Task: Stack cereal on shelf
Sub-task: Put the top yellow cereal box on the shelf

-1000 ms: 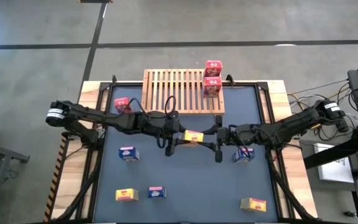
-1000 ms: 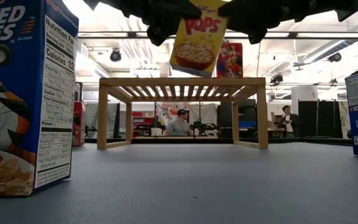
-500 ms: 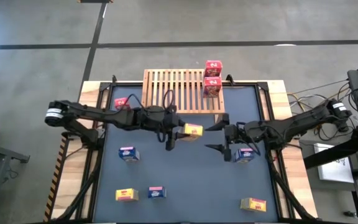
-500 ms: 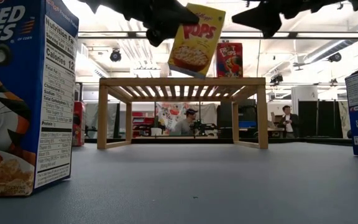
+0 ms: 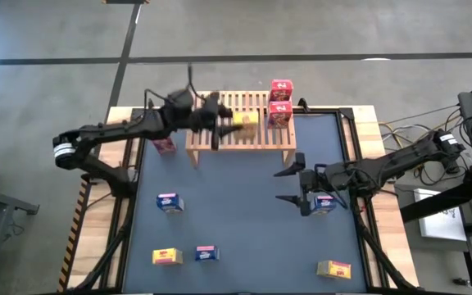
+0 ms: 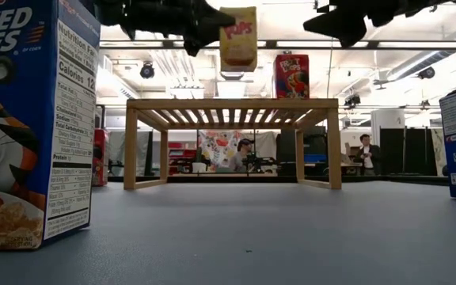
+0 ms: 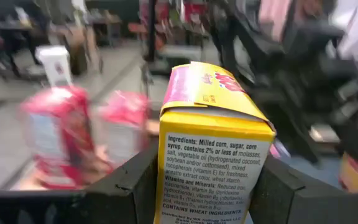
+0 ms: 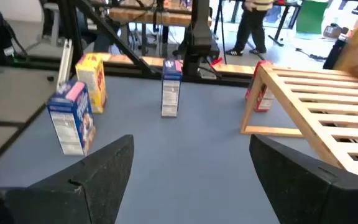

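The left tool (image 5: 228, 127) is closed on a small yellow cardboard cereal box (image 5: 247, 120), one dark finger on each side panel, as the left wrist view shows with the box (image 7: 213, 149) standing upright between the fingers. In the high view the tool hangs above the light wooden slatted shelf (image 5: 211, 139), and the box it carries sits over the slats, just beside two red cereal boxes (image 5: 280, 102) already standing at the shelf's right end. In the low view the yellow box (image 6: 238, 38) is clearly above the shelf top (image 6: 232, 104), not touching it, its long axis vertical. So the free slats lie directly below the box, judging from these views. The left arm is stretched long across the bench (image 5: 236, 213) from the left side. The right tool (image 5: 295, 187) waits with fingers spread wide and empty, over the bench near a blue cereal box (image 5: 324, 205).
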